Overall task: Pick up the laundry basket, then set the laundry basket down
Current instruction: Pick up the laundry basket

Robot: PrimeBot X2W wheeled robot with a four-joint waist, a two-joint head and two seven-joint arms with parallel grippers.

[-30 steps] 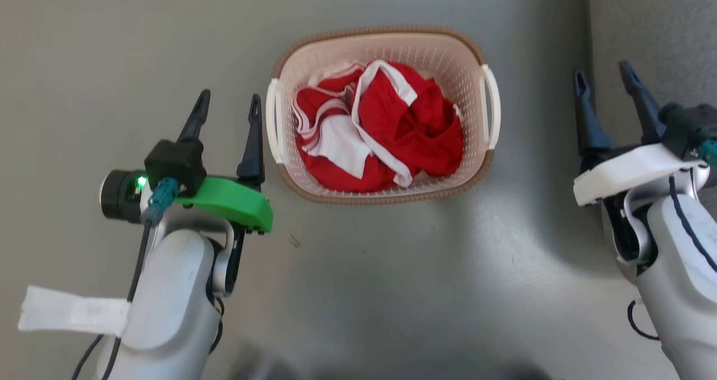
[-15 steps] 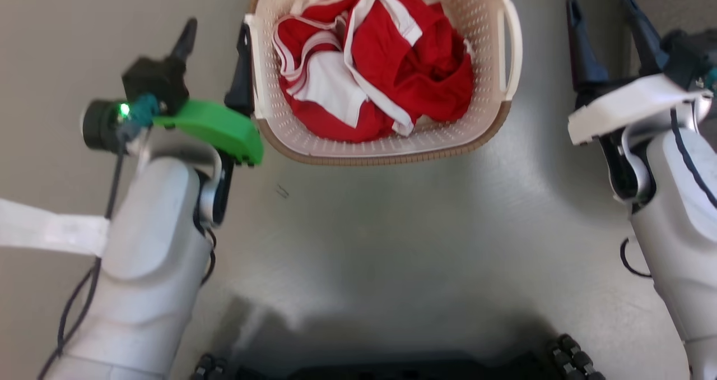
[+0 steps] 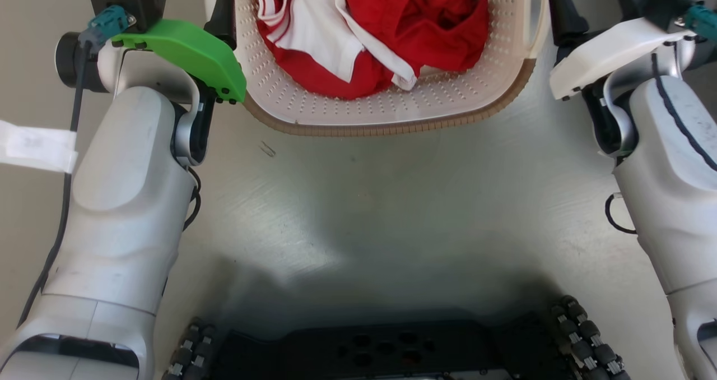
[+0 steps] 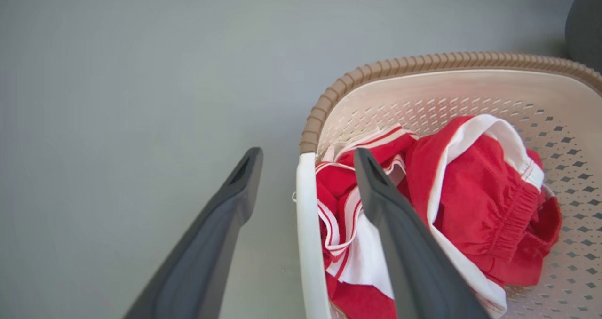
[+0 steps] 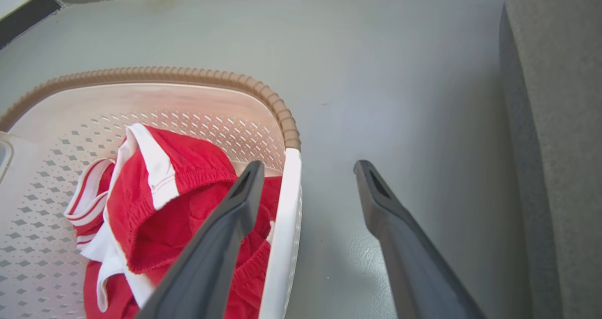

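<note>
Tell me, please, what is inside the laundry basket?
Crumpled red clothes with white trim lie inside the laundry basket. Its perforated wall shows around them. The bottom beneath the pile is covered, so it cannot be seen.

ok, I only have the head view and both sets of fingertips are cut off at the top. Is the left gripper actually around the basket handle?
Observer: Yes. In the left wrist view the left gripper is open and straddles the white left handle of the basket. One finger is outside over the floor, the other inside above the red and white clothes.
Operator: And the right side?
Observer: In the right wrist view the right gripper is open too. It straddles the right handle, not closed on it.
</note>
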